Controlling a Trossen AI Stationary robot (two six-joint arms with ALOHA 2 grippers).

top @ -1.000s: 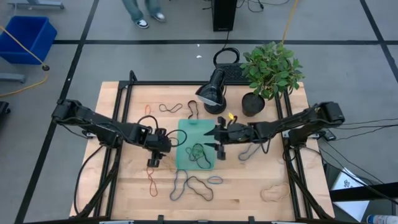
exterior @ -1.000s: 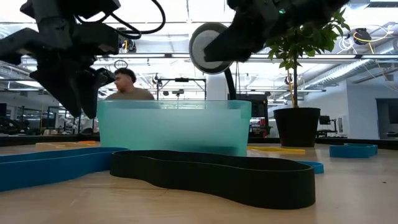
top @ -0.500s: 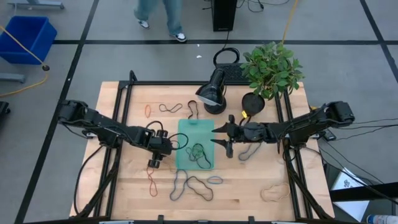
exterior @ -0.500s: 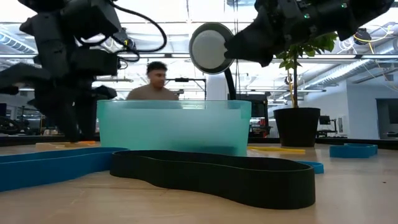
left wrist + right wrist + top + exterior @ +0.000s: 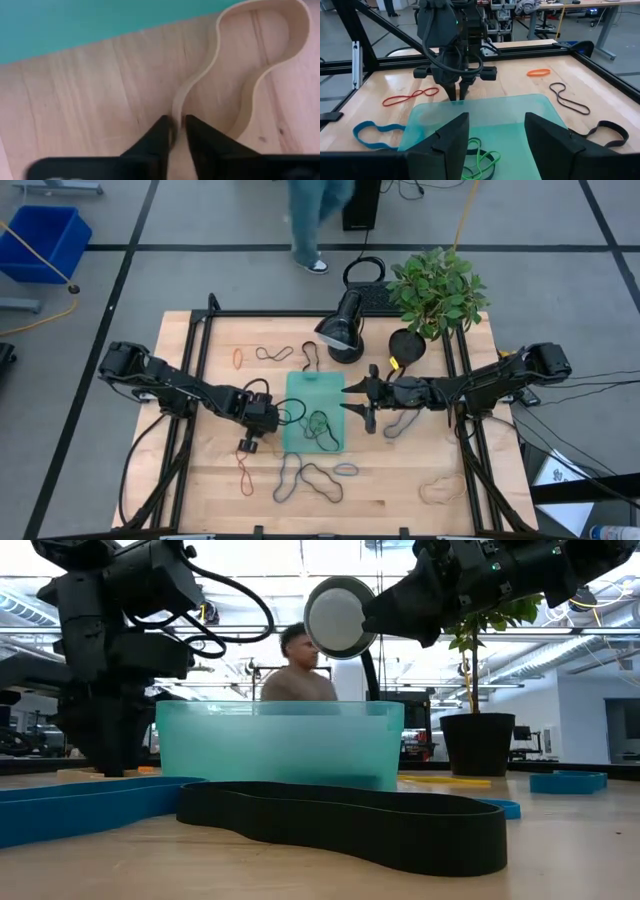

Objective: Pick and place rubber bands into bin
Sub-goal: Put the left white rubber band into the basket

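My left tool [image 5: 174, 131] pinches a tan rubber band [image 5: 260, 70] at the bin's [image 5: 314, 385] nine o'clock side, its far loop cut off; right tool [image 5: 364, 402] gapes apart.

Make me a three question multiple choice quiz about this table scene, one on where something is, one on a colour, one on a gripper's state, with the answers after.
1. Where is the left gripper?
A. inside the bin
B. down at the table beside the bin
C. over the potted plant

2. What colour is the rubber band at the left gripper's fingertips?
A. tan
B. blue
C. red

3. How does the right gripper stand?
A. shut on a band
B. shut, empty
C. open, holding nothing

Answers: 1 B, the high view shows it just outside the bin's edge. 2 A, the left wrist view shows a tan loop running between its fingers. 3 C, the right wrist view shows its fingers wide apart with nothing between.
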